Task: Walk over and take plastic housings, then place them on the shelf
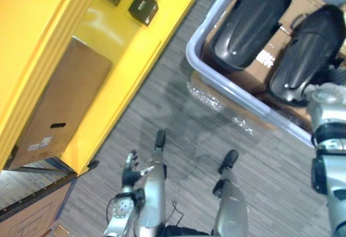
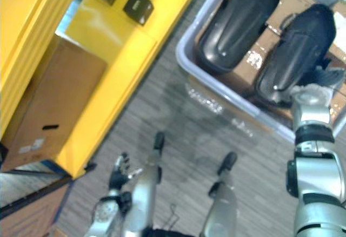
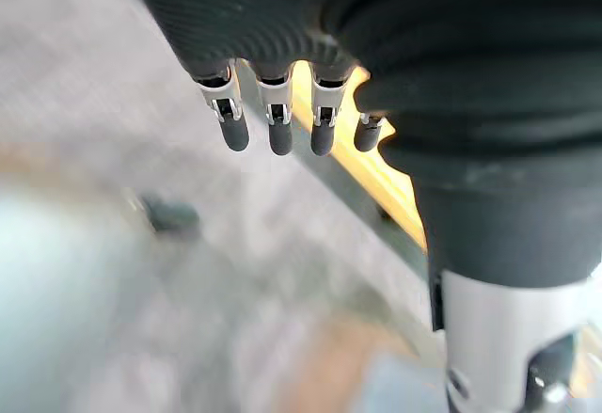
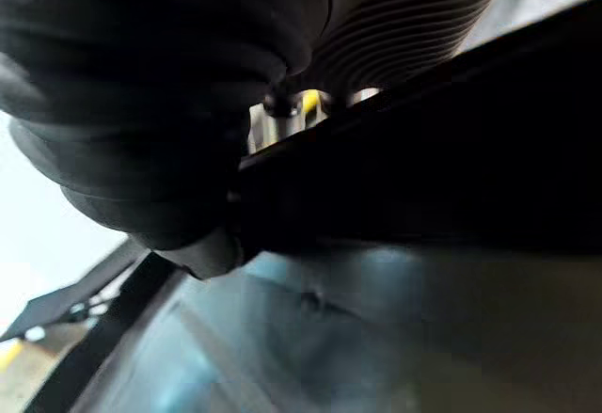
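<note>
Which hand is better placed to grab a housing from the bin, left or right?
Right. The right hand is at the nearer black housing inside the grey bin; the left hand hangs open low beside the yellow shelf, away from the bin.

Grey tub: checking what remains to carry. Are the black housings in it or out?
Both in: one black housing and a second housing lie side by side inside the grey tub.

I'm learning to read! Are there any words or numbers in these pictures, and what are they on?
None can be read.
Pale stickers on the cardboard box on the yellow shelf: print too small.
Pale marks on the small black boxes: too blurred.
</note>
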